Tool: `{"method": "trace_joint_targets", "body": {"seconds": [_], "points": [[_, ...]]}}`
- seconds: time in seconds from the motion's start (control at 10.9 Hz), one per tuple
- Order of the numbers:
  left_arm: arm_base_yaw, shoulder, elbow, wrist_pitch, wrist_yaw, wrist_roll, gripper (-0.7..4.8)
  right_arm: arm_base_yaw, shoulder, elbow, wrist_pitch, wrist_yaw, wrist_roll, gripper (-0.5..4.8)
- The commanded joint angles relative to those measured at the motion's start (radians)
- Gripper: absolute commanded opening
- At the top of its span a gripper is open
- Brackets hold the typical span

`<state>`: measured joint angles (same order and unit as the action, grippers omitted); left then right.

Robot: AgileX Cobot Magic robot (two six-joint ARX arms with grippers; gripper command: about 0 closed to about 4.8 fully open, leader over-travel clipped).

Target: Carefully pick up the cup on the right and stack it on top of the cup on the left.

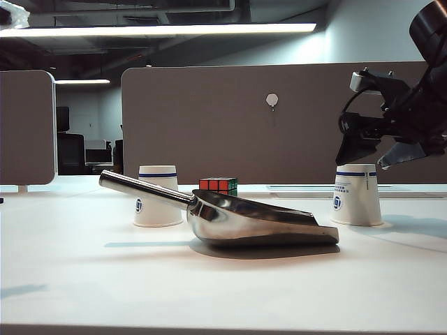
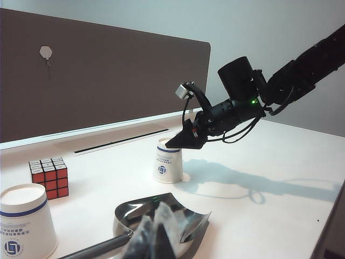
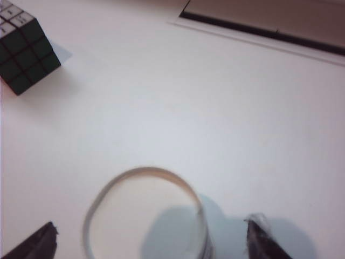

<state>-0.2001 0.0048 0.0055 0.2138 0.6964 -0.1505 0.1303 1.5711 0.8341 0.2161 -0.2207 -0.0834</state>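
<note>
Jaws of right gripper (image 3: 151,240) wide, empty, hovering just above right cup (image 1: 357,195), tips either side of its upturned base. Cup directly below jaws, axis upright, mouth down on table (image 1: 223,279). Right arm far nearer; left gripper (image 2: 156,237) low over metal scoop (image 1: 244,218), jaws shut, empty. Right cup: white paper, blue band, blue logo, inverted. Left cup (image 1: 158,196) same look, well apart, beyond scoop; Rubik's cube (image 1: 218,185) between them.

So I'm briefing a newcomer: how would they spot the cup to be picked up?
On the white table, look right of the metal scoop. The upturned cup there sits under the open right pincer, far from the cube.
</note>
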Motion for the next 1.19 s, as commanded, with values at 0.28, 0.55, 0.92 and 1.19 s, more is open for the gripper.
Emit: {"method": "trace_joint_targets", "body": {"seconds": [0.28,0.55,0.92,1.19], "points": [[0.0,0.001,0.003,0.013,-0.001,0.0,-0.05,0.001,0.021,0.0,0.085,-0.026,-0.022,4.49],[0.0,0.001,0.003,0.013,-0.001,0.0,-0.05,0.001,0.056,0.0,0.096,-0.048,-0.026,4.49],[0.0,0.001,0.003,0.013,-0.003,0.0,-0.05,0.001,0.057,0.0,0.103,-0.047,-0.03,3.67],[0.0,0.001,0.003,0.013,-0.003,0.0,-0.05,0.001,0.058,0.0,0.1,-0.047,-0.03,3.31]]}}
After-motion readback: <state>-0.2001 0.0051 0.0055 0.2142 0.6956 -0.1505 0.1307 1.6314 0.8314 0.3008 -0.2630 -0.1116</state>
